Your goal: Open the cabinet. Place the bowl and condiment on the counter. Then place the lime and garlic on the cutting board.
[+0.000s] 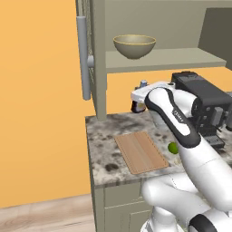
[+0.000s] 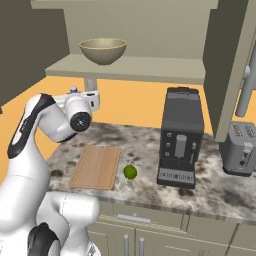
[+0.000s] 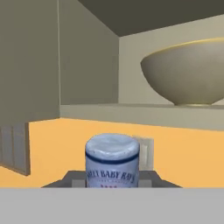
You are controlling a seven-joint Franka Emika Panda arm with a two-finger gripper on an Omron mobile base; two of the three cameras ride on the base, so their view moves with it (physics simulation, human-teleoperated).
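Note:
The cabinet stands open, and the beige-olive bowl rests on its inner shelf. My gripper hangs below that shelf, above the back of the counter, shut on the condiment. The condiment's blue cap pokes up above the hand. The cutting board lies bare on the counter. The lime sits on the stone just right of the board, with the pale garlic in front of it.
A dark coffee machine stands on the counter to the right of the lime, and a grey toaster beyond it. The left door with its bar handle swings out over the counter's left end. The right door's handle hangs above the toaster.

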